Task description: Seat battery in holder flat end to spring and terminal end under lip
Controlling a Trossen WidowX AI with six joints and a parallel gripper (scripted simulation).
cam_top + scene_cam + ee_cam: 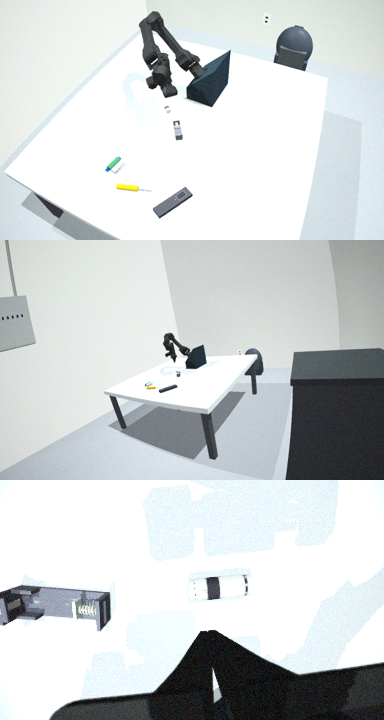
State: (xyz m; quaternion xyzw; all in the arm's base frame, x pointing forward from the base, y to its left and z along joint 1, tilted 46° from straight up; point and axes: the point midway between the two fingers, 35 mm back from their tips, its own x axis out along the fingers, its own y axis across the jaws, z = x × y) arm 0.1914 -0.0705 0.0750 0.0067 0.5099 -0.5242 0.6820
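Note:
The battery [167,108] [227,586], white with a dark band, lies on its side on the table, apart from the holder and roughly in line with its length. Which end has the terminal is not clear. The dark holder [177,131] [178,375] [57,602] is empty. In the wrist view its coil spring [87,610] is at the end nearer the battery, and the lip end is at the left edge. My gripper [174,361] [208,631] is shut with nothing between its fingertips. It hangs above the table, beside the battery in the wrist view.
A dark wedge-shaped block [210,82] [197,358] carries the arm. A green and white item [114,164], a yellow screwdriver [127,187] and a dark flat device [171,203] lie farther off, on the other side of the holder from the arm.

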